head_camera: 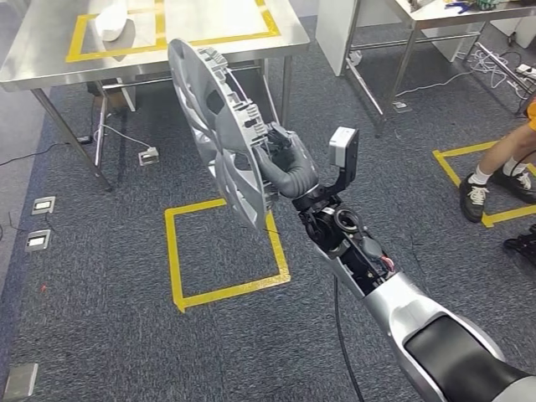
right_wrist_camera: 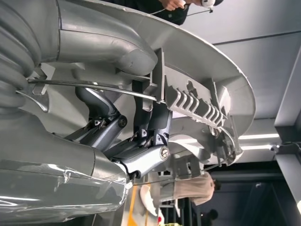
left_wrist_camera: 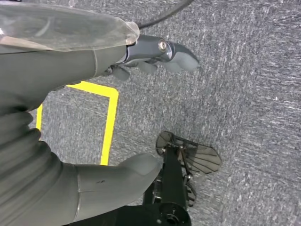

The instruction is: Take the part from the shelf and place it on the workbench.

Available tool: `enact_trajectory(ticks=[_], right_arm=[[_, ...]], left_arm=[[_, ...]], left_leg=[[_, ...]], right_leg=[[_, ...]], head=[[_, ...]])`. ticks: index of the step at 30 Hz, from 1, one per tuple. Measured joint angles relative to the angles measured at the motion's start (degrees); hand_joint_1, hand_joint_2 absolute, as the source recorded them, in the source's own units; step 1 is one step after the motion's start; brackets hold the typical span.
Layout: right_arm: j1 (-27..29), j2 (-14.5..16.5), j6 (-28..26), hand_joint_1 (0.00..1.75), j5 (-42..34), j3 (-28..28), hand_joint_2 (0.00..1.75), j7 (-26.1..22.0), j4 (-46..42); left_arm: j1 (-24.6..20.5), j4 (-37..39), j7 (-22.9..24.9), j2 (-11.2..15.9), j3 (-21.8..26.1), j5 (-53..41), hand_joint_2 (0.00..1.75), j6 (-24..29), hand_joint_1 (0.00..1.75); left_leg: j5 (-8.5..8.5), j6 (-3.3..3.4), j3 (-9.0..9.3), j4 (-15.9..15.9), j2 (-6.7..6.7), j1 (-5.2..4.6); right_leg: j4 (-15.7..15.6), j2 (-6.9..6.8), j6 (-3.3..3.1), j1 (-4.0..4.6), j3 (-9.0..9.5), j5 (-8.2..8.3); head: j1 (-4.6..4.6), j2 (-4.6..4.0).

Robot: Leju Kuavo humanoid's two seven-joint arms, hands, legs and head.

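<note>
1. Now, your right hand (head_camera: 287, 163) grips the part (head_camera: 218, 126), a grey wheel cover, by its ribbed rim, and the disc hangs out in the air, tilted on edge over the carpet, just short of the counter (head_camera: 38, 63).
2. Watch that grip: in the right wrist view the fingers (right_wrist_camera: 142, 157) hook only a narrow strip of rim and a thin wire ring, so I judge a quick swing could let the wide disc twist or slide out.
3. The cover sticks out well beyond the hand, so its far edge reaches things first. You risk clipping the counter edge if you bring it in low.
4. The taped yellow rectangle (head_camera: 82, 38) on the counter already has a white object (head_camera: 112, 21) lying at its left end. Set down too far left and you knock it.
5. Your left hand (left_wrist_camera: 71, 117) hangs over the carpet with its fingers apart and nothing in it, so it offers no support if the part slips.
6. A yellow square (head_camera: 221, 251) is taped on the floor below the part.
7. A person's legs and shoes (head_camera: 490, 180) are at the right, well apart from the arm; keep your swing away from that side.
8. Floor sockets (head_camera: 148, 156) and cables lie under the counter; mind your feet on approach.
</note>
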Motion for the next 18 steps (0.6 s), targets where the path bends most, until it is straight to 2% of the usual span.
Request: enact_trajectory(ticks=[2,3,4,6,7,8,9,10,11,12,13,14,18], right_arm=[[-0.1,0.0,0.0,1.75,0.0,0.0,1.75,0.0,0.0],[-0.1,0.0,0.1,1.75,0.0,0.0,1.75,0.0,0.0],[-0.2,0.0,0.2,1.75,0.0,0.0,1.75,0.0,0.0],[-0.2,0.0,0.3,1.75,0.0,0.0,1.75,0.0,0.2],[-0.2,0.0,0.4,1.75,0.0,0.0,1.75,-0.1,0.3],[-0.1,0.0,0.4,1.75,0.0,0.0,1.75,-0.1,0.4],[-0.1,0.0,0.5,1.75,0.0,0.0,1.75,-0.1,0.6],[-0.1,0.0,0.5,1.75,0.0,0.0,1.75,-0.1,0.7],[-0.2,0.0,0.6,1.75,0.0,0.0,1.75,-0.1,0.7],[-0.2,0.0,0.7,1.75,0.0,0.0,1.75,-0.1,0.8],[-0.3,0.0,0.7,1.75,0.0,0.1,1.75,-0.1,0.9],[-0.4,0.0,0.8,1.75,0.0,0.1,1.75,-0.2,1.0],[-0.5,0.2,0.8,1.75,0.0,0.3,1.75,-0.2,1.1]], left_arm=[[0.0,0.0,0.0,0.0,0.0,0.0,1.75,0.0,0.00],[0.1,0.0,0.0,-0.1,0.0,0.1,1.75,0.0,0.00],[0.1,0.0,0.0,-0.1,0.0,0.1,1.75,0.0,0.00],[0.1,0.0,-0.1,-0.1,0.0,0.2,1.75,0.0,0.00],[0.1,0.0,-0.1,-0.1,0.0,0.2,1.75,0.0,0.00],[0.1,0.0,-0.2,-0.1,0.0,0.3,1.75,0.0,0.00],[0.2,0.0,-0.2,-0.1,0.0,0.3,1.75,0.0,0.00],[0.3,0.0,-0.2,-0.1,0.0,0.3,1.75,0.0,0.00],[0.3,0.0,-0.2,-0.1,0.0,0.4,1.75,0.0,0.00],[0.4,0.0,-0.2,-0.1,0.0,0.4,1.75,0.0,0.00],[0.4,0.0,-0.2,-0.1,0.0,0.4,1.75,0.0,0.00],[0.4,0.0,-0.3,-0.2,0.0,0.4,1.75,0.0,0.00],[0.3,0.0,-0.4,-0.1,0.0,0.4,1.75,0.0,0.00]], left_leg=[[-0.21,0.61,0.48,-0.3,-0.04,0.06],[-0.32,0.94,0.87,-0.6,-0.03,0.15],[-0.42,1.23,1.29,-0.8,-0.02,0.24],[-0.86,1.70,1.85,-1.0,0.00,0.23],[-1.09,1.79,2.09,-0.9,-0.02,0.21],[-1.37,1.82,2.39,-0.9,-0.06,0.20],[-1.69,1.79,2.78,-0.9,-0.13,0.20],[-2.06,1.70,3.28,-0.8,-0.24,0.21],[-2.49,1.55,3.81,-0.8,-0.35,0.21],[-2.90,1.34,4.18,-0.6,-0.44,0.13],[-3.21,1.12,4.28,-0.5,-0.51,0.06],[-3.39,0.89,4.19,-0.4,-0.54,0.02],[-4.30,-0.20,3.67,0.6,-0.39,0.04]], right_leg=[[0.1,-0.08,0.56,-0.10,0.18,-0.58],[1.3,-0.15,0.79,-0.13,-0.20,-1.35],[3.7,-0.22,0.98,-0.13,-1.26,-2.60],[11.8,-0.28,1.20,-0.19,-5.46,-5.73],[15.5,-0.29,1.30,-0.22,-7.72,-6.71],[17.5,-0.31,1.37,-0.26,-9.26,-6.64],[17.1,-0.35,1.38,-0.29,-9.66,-5.35],[14.5,-0.39,1.32,-0.32,-8.92,-3.03],[10.2,-0.43,1.18,-0.33,-7.38,-0.18],[6.3,-0.44,1.01,-0.27,-5.79,1.94],[3.1,-0.42,0.79,-0.21,-4.52,3.14],[1.3,-0.38,0.59,-0.11,-3.86,3.49],[0.2,-0.22,-0.36,-0.19,-3.02,2.79]], head=[[0.15,0.00],[0.26,0.00],[0.43,0.00],[0.75,0.00],[0.90,0.00],[1.03,0.00],[1.20,0.00],[1.42,0.00],[1.68,0.00],[1.82,0.00],[1.89,0.00],[1.84,0.00],[1.43,0.00]])
